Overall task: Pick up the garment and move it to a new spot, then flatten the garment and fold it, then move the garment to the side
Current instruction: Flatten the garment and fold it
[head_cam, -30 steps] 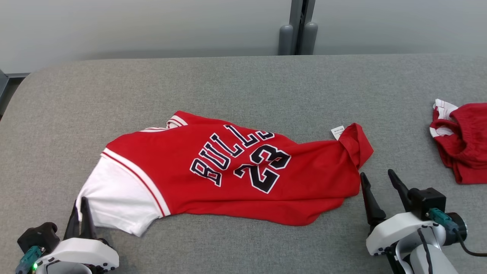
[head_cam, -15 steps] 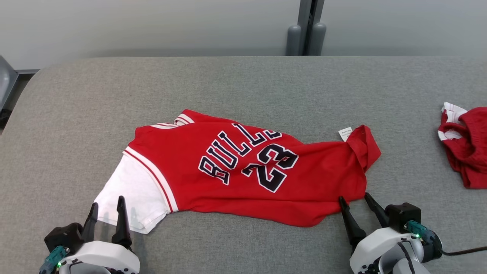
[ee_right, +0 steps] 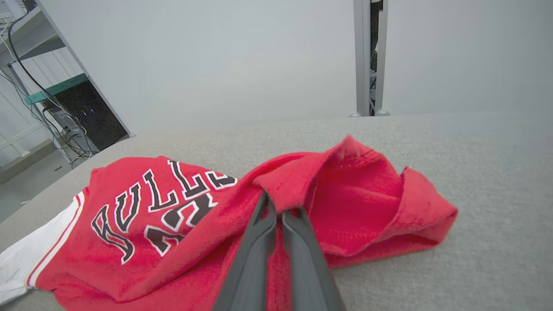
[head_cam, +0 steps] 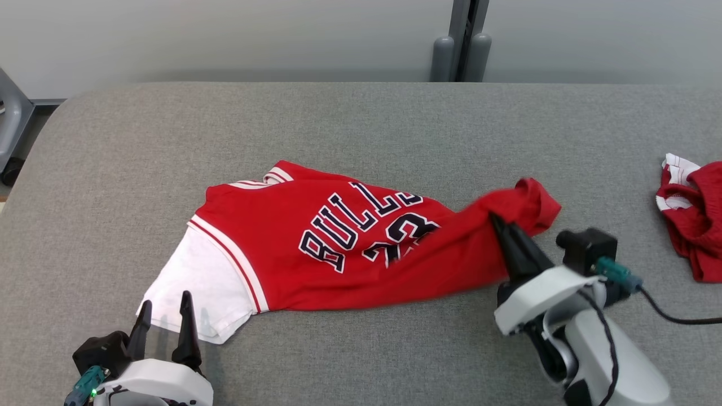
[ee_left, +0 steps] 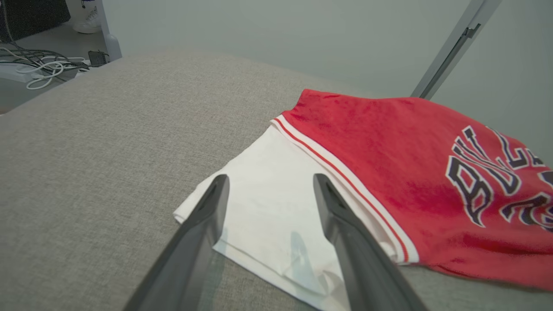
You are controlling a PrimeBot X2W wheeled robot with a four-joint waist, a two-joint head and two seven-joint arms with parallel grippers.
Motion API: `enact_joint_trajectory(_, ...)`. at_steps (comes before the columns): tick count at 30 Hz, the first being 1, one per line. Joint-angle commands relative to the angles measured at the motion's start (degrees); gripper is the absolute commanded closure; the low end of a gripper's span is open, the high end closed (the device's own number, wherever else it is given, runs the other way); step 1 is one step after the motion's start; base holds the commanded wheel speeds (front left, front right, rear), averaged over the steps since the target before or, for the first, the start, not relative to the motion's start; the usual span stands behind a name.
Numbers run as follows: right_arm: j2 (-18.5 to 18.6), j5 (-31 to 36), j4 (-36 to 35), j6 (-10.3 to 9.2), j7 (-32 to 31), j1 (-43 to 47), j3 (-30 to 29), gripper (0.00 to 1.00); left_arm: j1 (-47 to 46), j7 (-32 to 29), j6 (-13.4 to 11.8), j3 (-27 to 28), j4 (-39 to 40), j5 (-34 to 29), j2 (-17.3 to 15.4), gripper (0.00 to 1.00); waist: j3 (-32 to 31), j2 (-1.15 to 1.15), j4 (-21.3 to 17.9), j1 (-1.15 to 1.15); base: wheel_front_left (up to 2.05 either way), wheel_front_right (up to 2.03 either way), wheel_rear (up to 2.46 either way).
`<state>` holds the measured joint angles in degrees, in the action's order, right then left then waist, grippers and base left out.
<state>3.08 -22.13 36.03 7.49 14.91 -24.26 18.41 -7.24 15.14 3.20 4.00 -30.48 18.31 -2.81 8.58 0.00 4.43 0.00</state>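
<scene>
The garment is a red jersey with "BULLS 23" lettering and a white sleeve, lying on the grey padded table. My right gripper is shut on a fold of the jersey's right end, which it holds lifted and bunched. In the right wrist view the gripper pinches that red fold of the garment. My left gripper stands open at the near left, its fingertips at the white sleeve's edge. In the left wrist view the gripper straddles the garment's white sleeve corner from above without touching it.
A second red and white piece of clothing lies at the table's right edge. A grey post stands behind the table's far edge. The table's left corner is rounded, with a grey frame beyond it.
My right gripper has shut on the jersey's right end and lifted it back and up, crumpling the "23". My left gripper opened off the white sleeve. The camera turned slightly left.
</scene>
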Motion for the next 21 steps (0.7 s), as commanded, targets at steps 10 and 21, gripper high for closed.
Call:
enact_joint_trajectory(10, 3.6, 4.9, 4.5, -0.01, -4.0, -12.7, 0.5, 0.19, -1.8, 0.0, -0.1, -4.9, -0.7, 2.4, -0.2, 0.0, 2.7, 0.0, 2.9, 0.0, 0.0, 0.0, 0.0)
enact_joint_trajectory(21, 0.9, 9.0, 13.5, -0.01, 0.4, -12.3, -4.7, 0.0, -1.4, 0.0, -0.9, -6.5, -0.5, 2.3, -0.2, 0.0, 2.4, 0.0, 2.8, 0.0, 0.0, 0.0, 0.0)
